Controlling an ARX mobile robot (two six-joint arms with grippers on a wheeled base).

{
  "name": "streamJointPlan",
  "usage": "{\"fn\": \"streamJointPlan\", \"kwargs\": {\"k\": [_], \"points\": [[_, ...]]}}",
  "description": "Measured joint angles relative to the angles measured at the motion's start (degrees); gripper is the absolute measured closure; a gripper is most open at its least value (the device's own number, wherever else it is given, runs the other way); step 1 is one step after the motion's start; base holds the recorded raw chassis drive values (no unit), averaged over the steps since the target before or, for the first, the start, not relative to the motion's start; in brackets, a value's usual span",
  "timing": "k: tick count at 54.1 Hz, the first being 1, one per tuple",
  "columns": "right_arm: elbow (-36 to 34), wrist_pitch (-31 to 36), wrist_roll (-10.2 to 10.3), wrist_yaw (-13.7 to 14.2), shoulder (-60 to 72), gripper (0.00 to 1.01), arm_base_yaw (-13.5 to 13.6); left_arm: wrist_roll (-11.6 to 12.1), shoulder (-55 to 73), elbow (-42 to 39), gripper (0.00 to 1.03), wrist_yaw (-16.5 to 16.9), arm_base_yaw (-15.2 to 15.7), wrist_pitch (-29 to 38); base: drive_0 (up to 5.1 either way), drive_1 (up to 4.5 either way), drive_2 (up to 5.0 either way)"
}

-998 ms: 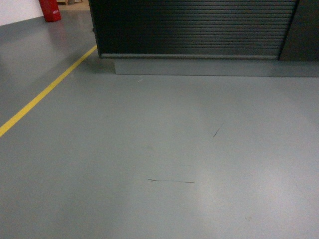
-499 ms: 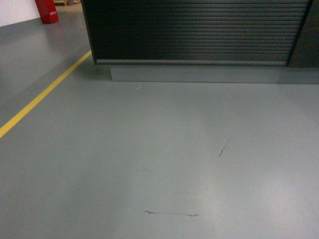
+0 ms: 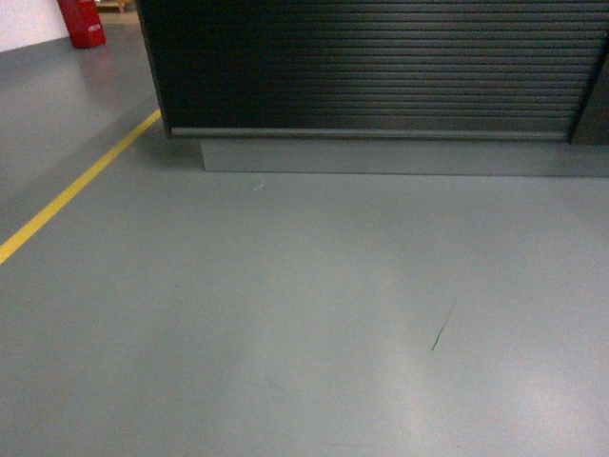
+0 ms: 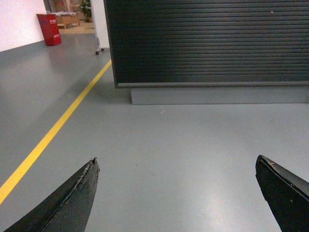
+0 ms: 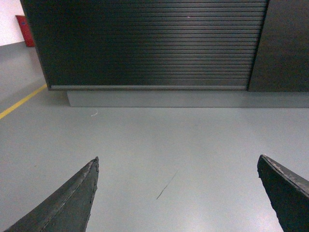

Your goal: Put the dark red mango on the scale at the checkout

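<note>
The checkout [image 3: 371,67] fills the top of the head view: a dark counter with a ribbed slatted front on a grey plinth [image 3: 381,157]. It also shows in the left wrist view, checkout [image 4: 207,43], and in the right wrist view, checkout [image 5: 149,43]. Its top is out of view, so the scale and the dark red mango are out of view. My left gripper [image 4: 176,159] is open, with only grey floor between its fingers. My right gripper [image 5: 177,158] is open too and holds nothing. Neither gripper appears in the head view.
A yellow floor line [image 3: 76,190] runs diagonally on the left, also seen as the yellow line [image 4: 53,133]. A red box [image 3: 81,21] stands far back left by a white wall. A taller dark panel [image 5: 285,46] adjoins the counter on the right. Grey floor [image 3: 304,324] lies ahead.
The checkout front has grown larger and lower in the head view, and the floor scuff marks have slid toward the bottom: the base has rolled closer to the counter.
</note>
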Motion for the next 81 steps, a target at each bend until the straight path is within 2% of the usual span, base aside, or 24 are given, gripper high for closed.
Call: {"fn": "streamJointPlan", "kwargs": {"k": [55, 81], "points": [[0.0, 0.0, 0.0, 0.0, 0.0, 0.03, 0.0, 0.0, 0.0, 0.0, 0.05, 0.0, 0.0, -0.1, 0.0, 4.2, -4.2], [0.0, -0.1, 0.0, 0.0, 0.0, 0.03, 0.0, 0.0, 0.0, 0.0, 0.05, 0.0, 0.0, -0.1, 0.0, 2.08, -2.1]]}}
